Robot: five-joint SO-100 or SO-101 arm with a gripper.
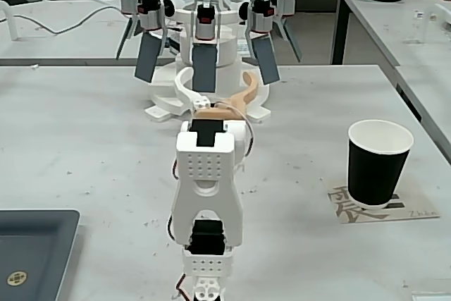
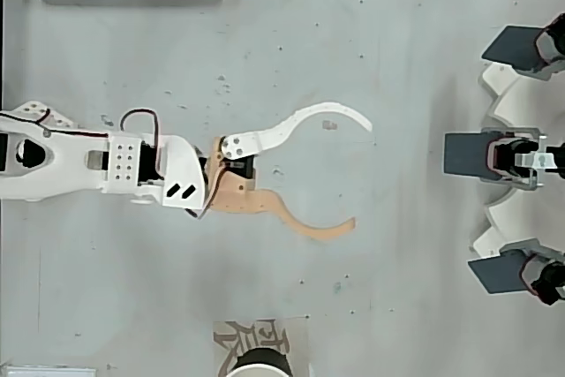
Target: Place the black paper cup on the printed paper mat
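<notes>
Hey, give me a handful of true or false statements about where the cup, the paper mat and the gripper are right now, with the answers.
1. The black paper cup stands upright on the printed paper mat. True.
2. The gripper is shut on the cup. False: in the overhead view its curved fingers are spread wide and hold nothing, well away from the cup.
3. The cup lies tipped on its side. False: it stands with its white rim up.
4. A dark grey tray sits at the lower left of the fixed view. True.
5. The mat lies inside the tray. False: it lies on the bare table, across from the tray.
</notes>
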